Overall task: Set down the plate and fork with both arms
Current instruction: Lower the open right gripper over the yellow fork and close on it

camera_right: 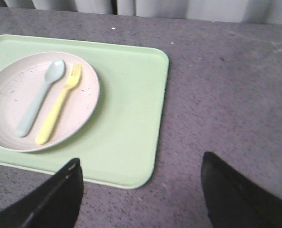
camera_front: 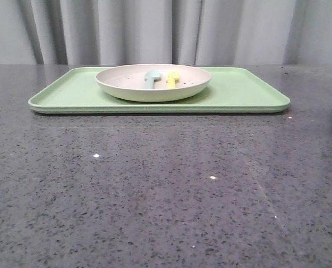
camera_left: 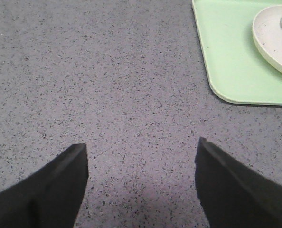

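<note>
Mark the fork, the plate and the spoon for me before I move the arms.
fork [camera_right: 58,110], right wrist view, middle of its yellow handle.
plate [camera_right: 8,92], right wrist view, bare speckled floor beside the spoon.
spoon [camera_right: 54,70], right wrist view, its pale blue-green bowl.

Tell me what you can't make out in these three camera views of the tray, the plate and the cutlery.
- Front view: the handles of the fork and spoon are hidden behind the plate rim.
- Left wrist view: the fork is out of frame; the plate and green tray are cut by the picture's edge.
- Right wrist view: the tray's far end is cut off.
- Left gripper and right gripper: only finger ends show, arms unseen.
</note>
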Tool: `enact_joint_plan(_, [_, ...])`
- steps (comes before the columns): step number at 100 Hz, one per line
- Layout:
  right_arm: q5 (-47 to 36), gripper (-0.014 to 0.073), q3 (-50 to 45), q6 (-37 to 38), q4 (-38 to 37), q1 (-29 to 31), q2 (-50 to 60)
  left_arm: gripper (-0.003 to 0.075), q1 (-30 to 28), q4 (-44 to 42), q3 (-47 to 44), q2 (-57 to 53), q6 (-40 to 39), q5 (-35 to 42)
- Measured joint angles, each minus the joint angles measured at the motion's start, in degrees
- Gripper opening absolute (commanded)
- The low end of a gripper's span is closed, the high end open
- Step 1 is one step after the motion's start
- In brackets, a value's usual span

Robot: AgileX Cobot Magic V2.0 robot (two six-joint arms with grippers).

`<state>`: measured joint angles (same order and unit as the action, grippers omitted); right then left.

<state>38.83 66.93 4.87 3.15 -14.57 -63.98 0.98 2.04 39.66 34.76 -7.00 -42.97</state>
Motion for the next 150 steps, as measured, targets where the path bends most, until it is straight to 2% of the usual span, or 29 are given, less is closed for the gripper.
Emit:
enact_joint_plan(24, [3.2,0.0527,15.4,0.0,0.2,-6.5,-16.8,0.0471,0.0,0.0,0.0,0.0,0.0,0.0])
enact_joint_plan(57, [10.5,0.0527,35.2,1.1,0.1,-11.9,-37.5,0.0472,0.0,0.0,0.0,0.0,0.0,0.0])
enact_joint_plan(81, [16.5,0.0527,45.8,6.7,-3.2,-14.2,-48.3,0.0471,0.0,0.0,0.0,0.0,0.0,0.0])
enact_joint_plan(102, [20.1,0.0527,50.7,10.8,-6.0,-14.6,-53.4,0.0471,-0.1,0.0,0.0,0.0,0.0,0.0])
enact_joint_plan(150, [20.8,0.0527,50.9,13.9,-6.3,-15.9,-57.8,0.0471,-0.1,0.0,0.0,0.0,0.0,0.0])
